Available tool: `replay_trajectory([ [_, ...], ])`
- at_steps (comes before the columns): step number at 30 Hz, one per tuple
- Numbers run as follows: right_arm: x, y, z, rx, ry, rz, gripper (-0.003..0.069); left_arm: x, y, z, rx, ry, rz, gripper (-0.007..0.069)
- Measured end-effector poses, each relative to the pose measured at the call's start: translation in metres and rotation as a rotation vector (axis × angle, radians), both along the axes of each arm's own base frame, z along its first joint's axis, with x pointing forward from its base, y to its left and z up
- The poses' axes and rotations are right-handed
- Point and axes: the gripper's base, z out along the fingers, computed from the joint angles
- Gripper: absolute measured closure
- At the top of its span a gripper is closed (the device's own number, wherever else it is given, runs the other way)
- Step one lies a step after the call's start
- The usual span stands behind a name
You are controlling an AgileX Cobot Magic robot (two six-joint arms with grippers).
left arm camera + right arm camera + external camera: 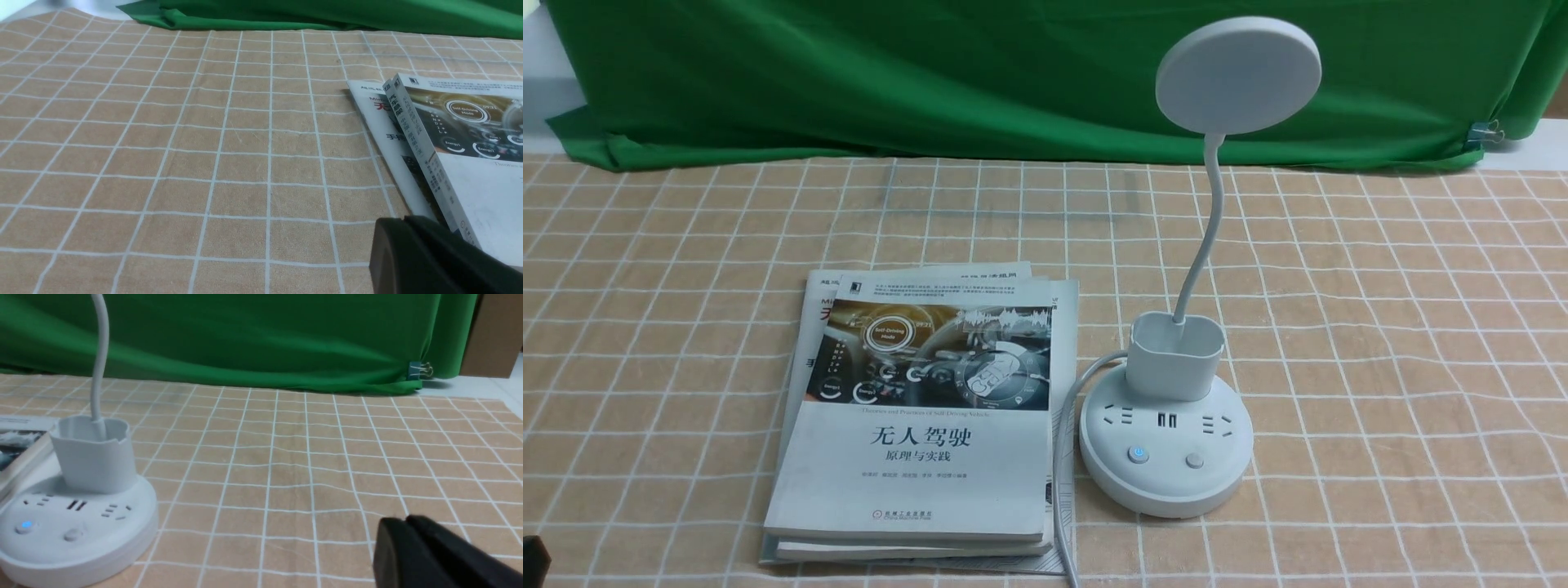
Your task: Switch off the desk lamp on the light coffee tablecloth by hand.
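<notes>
The white desk lamp (1164, 457) stands on the light coffee tablecloth (1380, 327), right of centre. Its disc head (1238, 75) is up on a bent neck above the cup holder (1176, 355). The left button (1138, 454) on the base glows blue; the right button (1194, 461) is unlit. The lamp also shows in the right wrist view (73, 526), with the blue button (25, 525). My right gripper (406, 520) is shut and empty, low over the cloth, well apart from the base. My left gripper (404, 220) is shut and empty beside the books.
A stack of books (923, 425) lies just left of the lamp, with the lamp's white cable (1062, 457) running between them. A green backdrop cloth (931, 73) hangs along the far edge, held by a binder clip (1486, 131).
</notes>
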Motion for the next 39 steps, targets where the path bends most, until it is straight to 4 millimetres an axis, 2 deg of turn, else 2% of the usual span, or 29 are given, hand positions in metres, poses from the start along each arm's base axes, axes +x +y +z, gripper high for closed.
replay_trajectory([
  [17, -0.0004, 0.0018, -0.0013, 0.022, 0.016, 0.028, 0.0625, 0.0, 0.0, 0.0, 0.0, 0.0, 0.0, 0.062],
  [39, -0.0004, 0.0018, -0.0014, 0.023, 0.018, 0.028, 0.0564, 0.0, 0.0, 0.0, 0.0, 0.0, 0.0, 0.062],
])
